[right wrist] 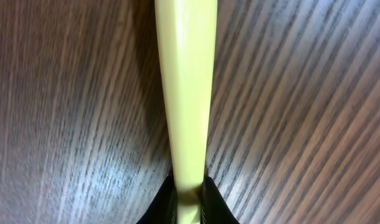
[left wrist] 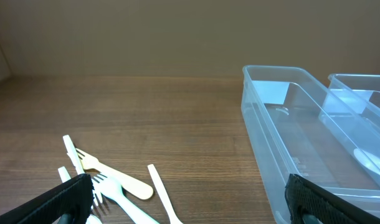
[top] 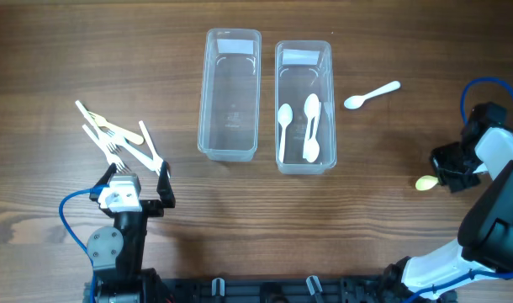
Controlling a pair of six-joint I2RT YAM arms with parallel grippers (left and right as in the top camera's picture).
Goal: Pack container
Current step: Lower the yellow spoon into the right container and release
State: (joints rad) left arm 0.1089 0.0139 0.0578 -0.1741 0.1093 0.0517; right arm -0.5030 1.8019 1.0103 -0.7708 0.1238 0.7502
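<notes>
The two clear containers stood side by side at the middle of the table point(top: 63, 50), long sides nearly touching. The right container point(top: 298, 80) held three white spoons point(top: 284, 126), lying lengthwise on its floor with bowls toward the far end or the near end (two of them overlapped at the handles). The left container point(top: 230, 93) had nothing in it but a pale label at its far end; in the left wrist view it took up the lower right of the picture.

Just to the right of the right container's long side, a loose white spoon point(top: 372, 95) lay on the wood, tilted, bowl toward the container.

Further right, near the table's edge, a yellow spoon point(top: 425, 183) lay low against the table with its bowl pointing left. The right gripper point(top: 452, 172) was clenched on its handle: the right wrist view showed the yellow handle point(right wrist: 185, 93) running up from between the dark fingertips point(right wrist: 189, 199), pinched tight, with wood grain close beneath.

On the left side, well apart from the containers, a loose pile of forks point(top: 113, 139) lay crossed over one another, mostly white and one cream-coloured. The left gripper point(top: 135, 181) hovered just on the near side of the pile, its jaws spread wide and holding nothing, the forks point(left wrist: 109, 186) showing between its fingers.
</notes>
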